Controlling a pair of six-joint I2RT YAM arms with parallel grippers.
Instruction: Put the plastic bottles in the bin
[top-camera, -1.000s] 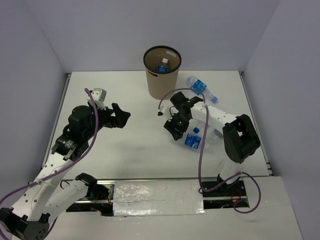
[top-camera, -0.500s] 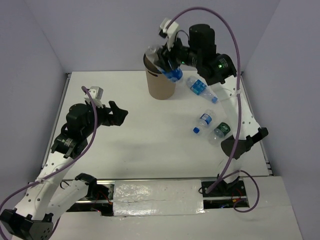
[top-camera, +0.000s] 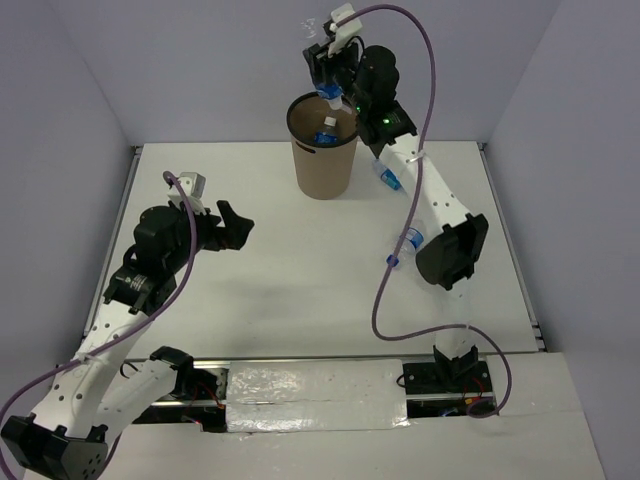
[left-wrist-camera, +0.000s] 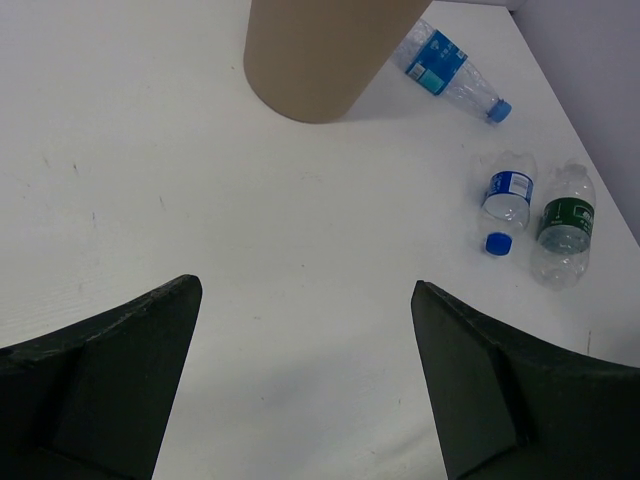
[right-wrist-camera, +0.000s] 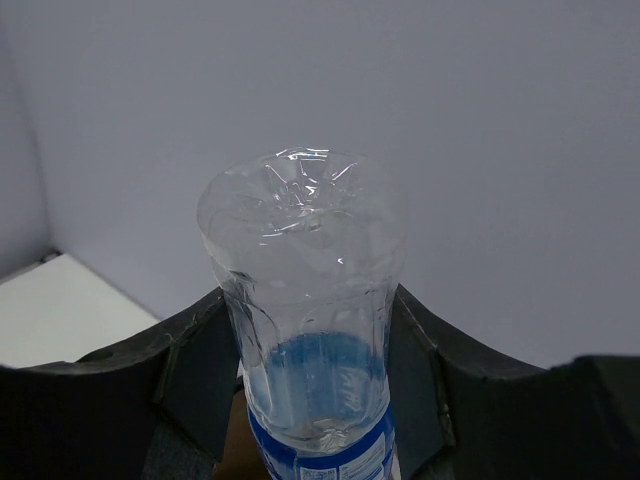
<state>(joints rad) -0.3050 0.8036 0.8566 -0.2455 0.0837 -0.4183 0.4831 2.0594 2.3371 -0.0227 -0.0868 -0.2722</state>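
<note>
The tan bin (top-camera: 322, 165) stands at the back middle of the table, with one blue-labelled bottle (top-camera: 325, 137) inside. My right gripper (top-camera: 327, 75) is raised over the bin's mouth and shut on a clear blue-labelled bottle (right-wrist-camera: 310, 330), held base up and neck down. On the table lie three bottles: a blue-labelled one (left-wrist-camera: 450, 68) right of the bin, a blue-capped one (left-wrist-camera: 507, 200) and a green-labelled one (left-wrist-camera: 565, 225) side by side. My left gripper (left-wrist-camera: 305, 330) is open and empty above the table, left of the bin.
Grey walls close in the table at the back and sides. The right arm's cable (top-camera: 425, 120) loops down over the right half. In the top view the right arm hides the green-labelled bottle.
My right gripper has lifted a bottle from the table's right side and carried it up over the bin's mouth. The left arm has barely moved.
</note>
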